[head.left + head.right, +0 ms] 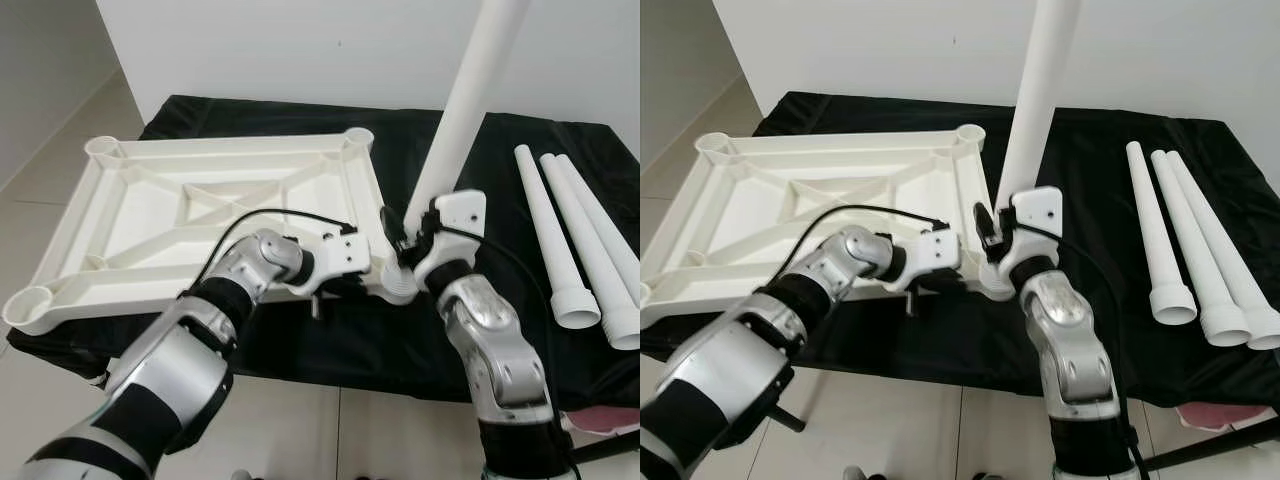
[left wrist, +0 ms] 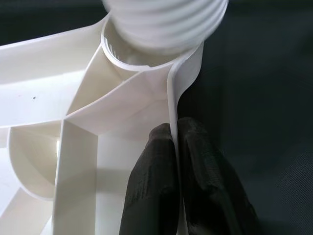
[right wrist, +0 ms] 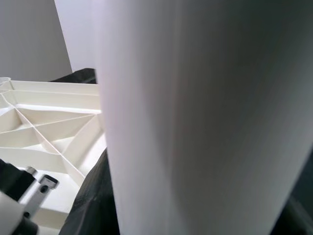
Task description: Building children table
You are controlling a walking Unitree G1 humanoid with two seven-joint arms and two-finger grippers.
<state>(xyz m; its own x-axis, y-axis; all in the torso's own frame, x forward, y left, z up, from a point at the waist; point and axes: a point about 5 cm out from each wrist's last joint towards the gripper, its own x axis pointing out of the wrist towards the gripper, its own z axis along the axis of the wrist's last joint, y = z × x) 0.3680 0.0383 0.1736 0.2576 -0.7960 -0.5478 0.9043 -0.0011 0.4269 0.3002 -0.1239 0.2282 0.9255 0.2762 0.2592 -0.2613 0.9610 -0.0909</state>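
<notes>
Item: white tabletop (image 1: 200, 215), lying upside down on a black-covered table (image 1: 330, 340), occupying the 9 o'clock half. Left claw (image 2: 173, 147) is pinching the tabletop's near rim, fingers closed on it, beside the 5 o'clock corner socket. Right claw (image 1: 400, 235) is gripping an upright white leg (image 1: 455, 120) just over that socket. Three spare legs (image 1: 580, 240) are lying at 3 o'clock.

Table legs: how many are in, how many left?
None looks fully seated. In hand: the right gripper holds the first leg upright with its threaded end at the near corner socket, while the left gripper pinches the upturned tabletop rim. Left: three loose legs on the black cloth.
</notes>
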